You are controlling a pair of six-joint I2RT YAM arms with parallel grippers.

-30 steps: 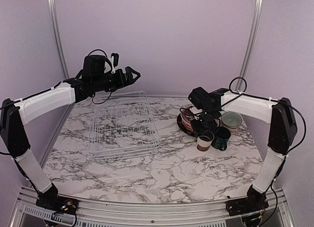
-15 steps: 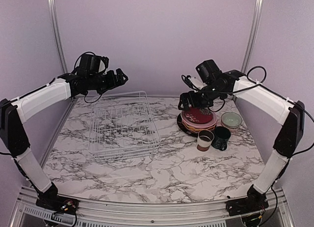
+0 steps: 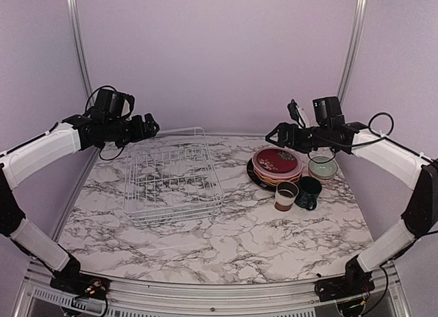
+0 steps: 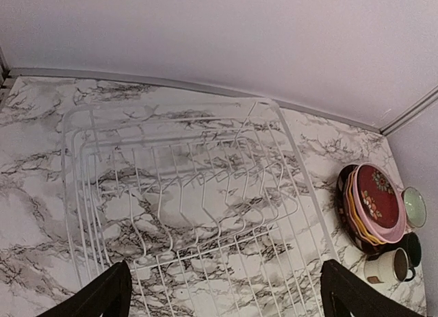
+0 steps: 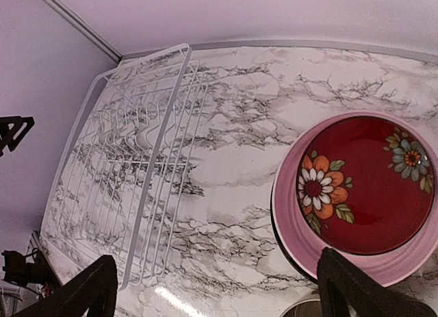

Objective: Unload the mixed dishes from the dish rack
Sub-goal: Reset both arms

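Status: unloading looks complete. The dish rack (image 3: 171, 176), left of bench centre, holds nothing. Plate stack (image 3: 277, 165), pale green bowl (image 3: 322, 168), mug (image 3: 309, 192) and cup (image 3: 285, 195) stand grouped near the far-right corner. My left claw (image 3: 152, 125) and right claw (image 3: 272, 134) hang raised, jaws apart, empty.

- White wire dish rack (image 3: 172, 174) sits flat, left of centre, dividers upright.
- Stack of plates (image 3: 263, 176) to its right; floral red plate (image 3: 277, 159) lies topmost on a pink plate (image 5: 286, 218).
- Pale green bowl (image 3: 322, 168) is upright, just right of the stack.
- Dark green mug (image 3: 309, 192) and white-and-brown cup (image 3: 285, 196) stand upright, side by side, in front of the stack.
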